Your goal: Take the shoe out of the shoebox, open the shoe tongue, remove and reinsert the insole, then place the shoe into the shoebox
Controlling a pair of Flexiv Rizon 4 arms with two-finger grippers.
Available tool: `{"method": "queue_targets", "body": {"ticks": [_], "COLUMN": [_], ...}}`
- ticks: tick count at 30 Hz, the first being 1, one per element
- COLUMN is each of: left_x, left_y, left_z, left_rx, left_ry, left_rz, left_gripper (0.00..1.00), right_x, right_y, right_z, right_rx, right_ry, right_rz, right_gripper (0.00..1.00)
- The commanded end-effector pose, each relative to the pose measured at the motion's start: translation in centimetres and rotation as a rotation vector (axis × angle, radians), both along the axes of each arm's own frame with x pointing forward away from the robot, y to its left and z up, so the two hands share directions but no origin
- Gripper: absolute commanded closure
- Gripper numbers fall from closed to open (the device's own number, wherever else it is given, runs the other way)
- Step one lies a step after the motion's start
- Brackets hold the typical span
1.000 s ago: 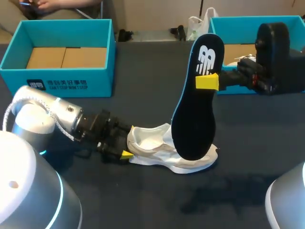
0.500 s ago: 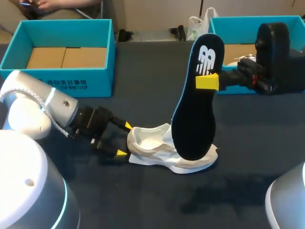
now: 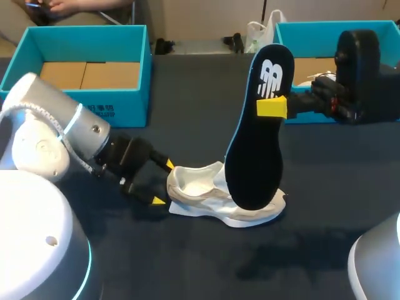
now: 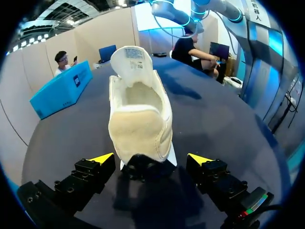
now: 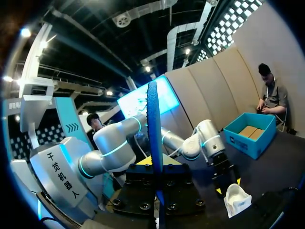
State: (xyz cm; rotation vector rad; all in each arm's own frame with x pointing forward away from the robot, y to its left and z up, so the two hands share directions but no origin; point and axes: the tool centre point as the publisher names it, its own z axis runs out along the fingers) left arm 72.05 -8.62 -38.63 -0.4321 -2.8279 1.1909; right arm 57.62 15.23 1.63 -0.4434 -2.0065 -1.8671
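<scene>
A white shoe [image 3: 206, 195] lies on the dark table, heel toward my left arm, with its tongue [image 4: 132, 62] raised. My left gripper [image 3: 160, 182] stands open just behind the heel, one yellow tip at each side and neither touching it. In the left wrist view the shoe [image 4: 138, 119] fills the space ahead of that gripper [image 4: 151, 158]. The black insole [image 3: 256, 137] with a blue edge hangs upright over the shoe's front. My right gripper [image 3: 272, 107] is shut on its upper part. The right wrist view shows the insole [image 5: 154, 124] edge-on between the fingers of the right gripper [image 5: 157, 164].
One teal shoebox [image 3: 134, 109] sits open at the back left. A second teal shoebox [image 3: 294, 31] is at the back right, partly behind my right arm.
My left arm's elbow has swung up, and its gripper drew back slightly from the heel so both yellow tips show. The right arm, insole and shoe have not moved.
</scene>
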Motion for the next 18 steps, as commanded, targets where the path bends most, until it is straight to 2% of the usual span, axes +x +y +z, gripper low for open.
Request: {"method": "queue_targets", "body": {"ticks": [1, 4, 10, 18], "left_x": [-0.16, -0.24, 0.29, 0.61], "left_y": [-0.02, -0.08, -0.31, -0.46], "left_z": [1.57, 1.81, 1.97, 2.20], "left_rx": [0.213, 0.298, 0.438, 0.551], "left_ry": [-0.037, -0.095, -0.054, -0.009], "left_rz": [-0.028, 0.003, 0.049, 0.060], "left_gripper": [0.00, 0.00, 0.00, 0.00], "right_x": [0.18, 0.18, 0.18, 0.18], "right_y": [0.21, 0.21, 0.21, 0.21], "right_z": [-0.02, -0.02, -0.02, -0.02], "right_rx": [0.000, 0.000, 0.000, 0.000], "right_ry": [0.000, 0.000, 0.000, 0.000], "right_rz": [0.002, 0.002, 0.002, 0.002], "right_gripper": [1.00, 1.00, 1.00, 1.00]}}
